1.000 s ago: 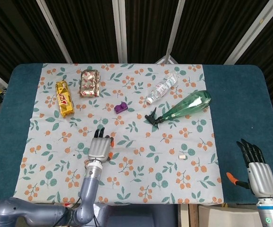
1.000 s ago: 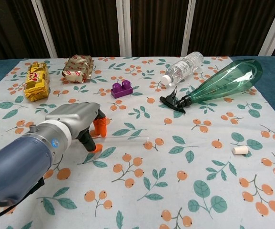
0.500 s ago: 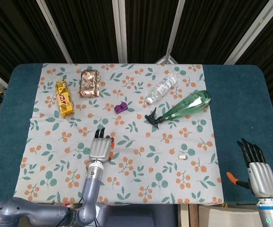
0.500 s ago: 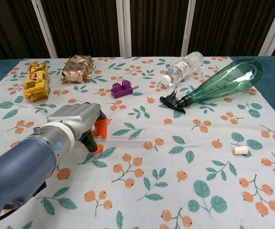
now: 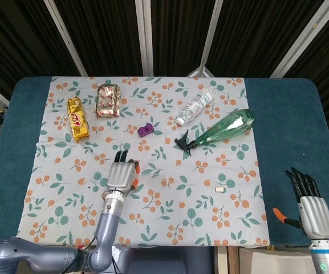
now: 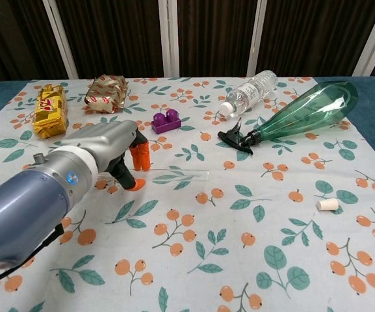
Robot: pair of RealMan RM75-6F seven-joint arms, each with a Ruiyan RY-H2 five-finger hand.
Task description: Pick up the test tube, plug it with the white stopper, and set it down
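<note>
The clear test tube (image 6: 182, 174) hangs level just above the floral cloth, its left end pinched between the orange-tipped fingers of my left hand (image 6: 106, 155). From the head view the tube (image 5: 148, 170) shows faintly to the right of the left hand (image 5: 120, 176). A small white stopper (image 6: 327, 204) lies on the cloth far to the tube's right, also seen as the stopper (image 5: 220, 189) from above. My right hand (image 5: 311, 203) hovers beside the cloth at the lower right, fingers straight and apart, holding nothing.
A green spray bottle (image 5: 227, 127) and a water bottle (image 5: 195, 106) lie at the back right. A purple brick (image 5: 146, 130) sits mid-cloth, two foil snack packs (image 5: 77, 118) at the back left.
My left hand has taken hold of the test tube and raised it off the cloth, shifting slightly away from me. The right hand and the stopper have not moved.
</note>
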